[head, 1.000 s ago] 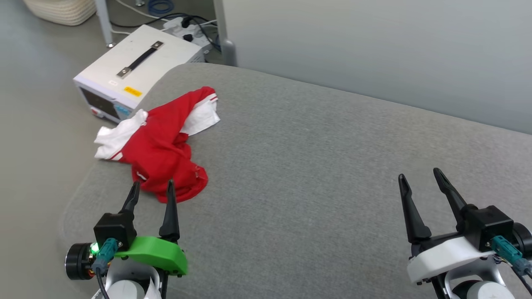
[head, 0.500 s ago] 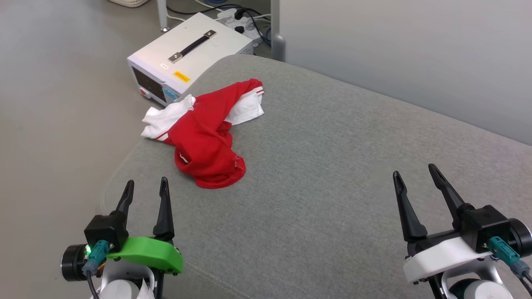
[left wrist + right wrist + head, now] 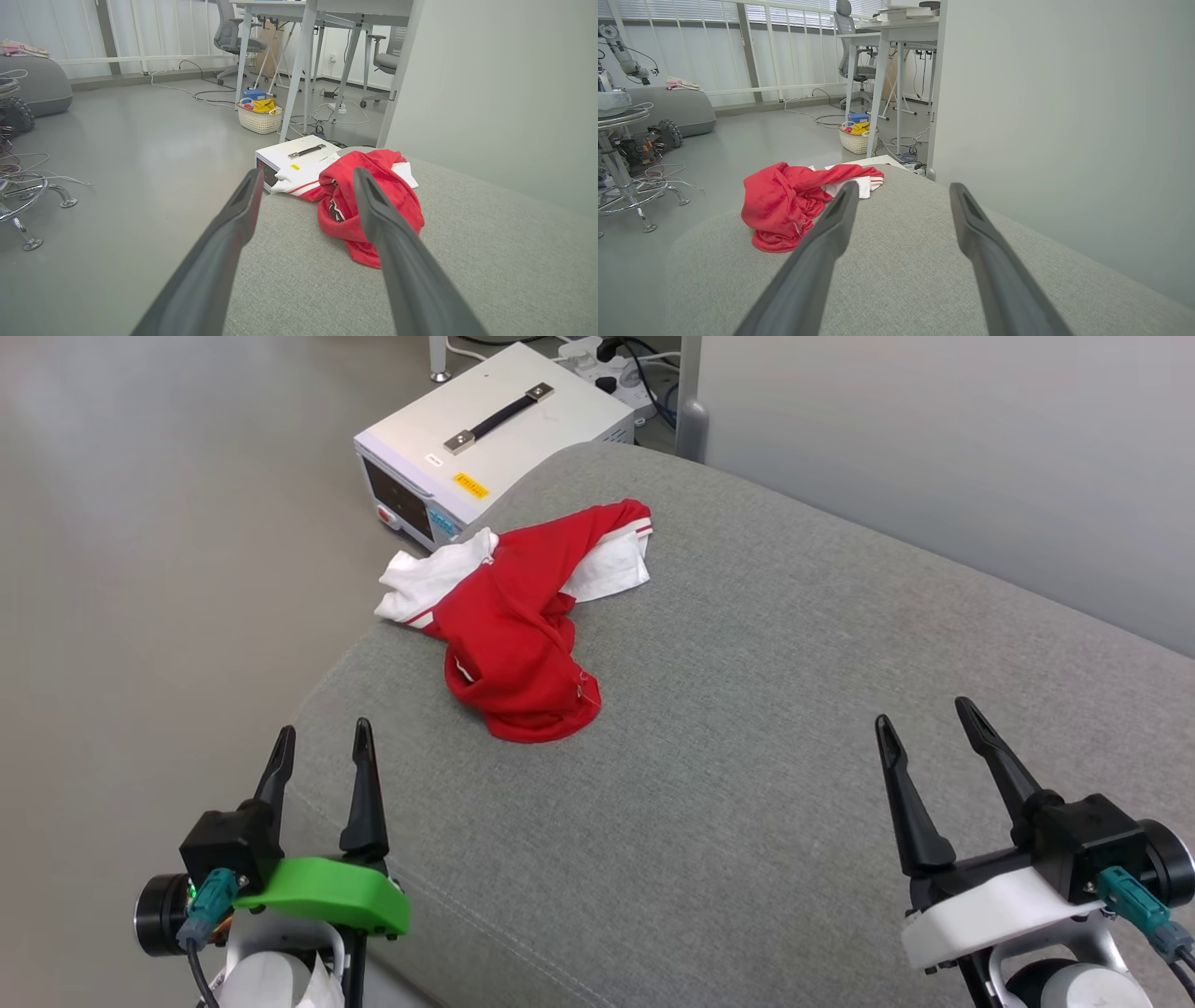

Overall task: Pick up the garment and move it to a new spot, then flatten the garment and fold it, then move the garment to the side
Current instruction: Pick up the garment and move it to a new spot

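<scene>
Across the broad grey fabric-covered pad (image 3: 794, 709), up by its far left edge, sits the crumpled red-and-white thin-fabric jersey (image 3: 513, 644), long axis running away from the robot. It's ahead and slightly right of the green-collared left hand (image 3: 323, 728), the nearer one. The white-collared right hand (image 3: 921, 711) is well apart. Both hands gape wide, empty.

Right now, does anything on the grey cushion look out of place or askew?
The garment lies crumpled in a heap near the far left corner of the cushion. One white panel reaches the edge, toward the white box on the floor. Nothing looks damaged or spilled.
</scene>
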You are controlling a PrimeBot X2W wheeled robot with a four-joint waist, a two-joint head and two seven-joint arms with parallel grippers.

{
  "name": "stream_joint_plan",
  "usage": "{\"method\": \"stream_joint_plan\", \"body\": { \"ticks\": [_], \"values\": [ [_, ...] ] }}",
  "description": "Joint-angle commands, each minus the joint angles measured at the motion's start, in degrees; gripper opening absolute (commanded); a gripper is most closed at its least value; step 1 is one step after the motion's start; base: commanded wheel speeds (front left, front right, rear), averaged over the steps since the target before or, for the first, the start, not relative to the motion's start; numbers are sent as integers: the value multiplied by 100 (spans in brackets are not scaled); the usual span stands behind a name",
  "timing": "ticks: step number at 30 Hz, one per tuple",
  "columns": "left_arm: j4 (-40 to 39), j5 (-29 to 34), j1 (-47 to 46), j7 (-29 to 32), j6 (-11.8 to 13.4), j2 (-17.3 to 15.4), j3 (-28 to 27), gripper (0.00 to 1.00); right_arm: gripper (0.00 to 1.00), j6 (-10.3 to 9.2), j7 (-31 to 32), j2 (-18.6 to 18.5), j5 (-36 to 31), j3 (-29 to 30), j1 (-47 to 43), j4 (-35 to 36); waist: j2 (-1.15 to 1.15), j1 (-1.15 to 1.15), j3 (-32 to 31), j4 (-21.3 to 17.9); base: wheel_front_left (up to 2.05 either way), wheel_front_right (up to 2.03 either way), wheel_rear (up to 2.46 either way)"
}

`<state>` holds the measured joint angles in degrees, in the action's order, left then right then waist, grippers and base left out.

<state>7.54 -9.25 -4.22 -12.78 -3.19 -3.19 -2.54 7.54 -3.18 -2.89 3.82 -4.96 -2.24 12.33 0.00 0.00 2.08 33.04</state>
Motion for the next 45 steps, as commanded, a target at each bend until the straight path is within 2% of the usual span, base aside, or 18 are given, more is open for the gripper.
{"method": "stream_joint_plan", "body": {
  "ticks": [1, 11, 16, 20, 25, 32, 38, 45],
  "values": [
    [35, -74, -144, -60, 29, 28, -20, 100, 100, -5, 21, -39, 36, 5, 53, 76, 0, 0, 62, 50, 0, 0, 0],
    [428, -269, -784, -178, 32, 30, 150, 100, 100, -5, 209, -195, -35, 97, 266, 380, 0, 0, 533, 26, 0, 0, 0],
    [880, -362, -1560, -222, -96, 11, 178, 100, 100, -5, 348, -403, -14, 84, 531, 557, 0, 0, 995, -236, 0, 0, 0],
    [1479, -489, -2388, -148, -268, -223, 240, 100, 100, -5, 450, -519, 24, 69, 738, 641, 0, 0, 1409, -630, 0, 0, 0],
    [2292, -812, -3384, 494, -385, -659, 291, 100, 100, -5, 465, -603, 71, 74, 958, 653, 0, 0, 1803, -1054, 0, 0, 0],
    [3600, -1499, -4476, 2076, -426, -1287, 509, 100, 100, -5, 344, -661, 144, 42, 1201, 573, 0, 0, 2208, -1496, 0, 0, 0],
    [4446, -2013, -5022, 3296, -428, -1661, 720, 100, 100, -5, 275, -789, 187, -114, 1474, 514, 0, 0, 2571, -1766, 0, 0, 0],
    [5305, -2290, -5248, 4096, -429, -1942, 850, 100, 100, -5, 253, -895, 248, -250, 1753, 499, 0, 0, 2955, -1983, 0, 0, 0]
  ]
}}
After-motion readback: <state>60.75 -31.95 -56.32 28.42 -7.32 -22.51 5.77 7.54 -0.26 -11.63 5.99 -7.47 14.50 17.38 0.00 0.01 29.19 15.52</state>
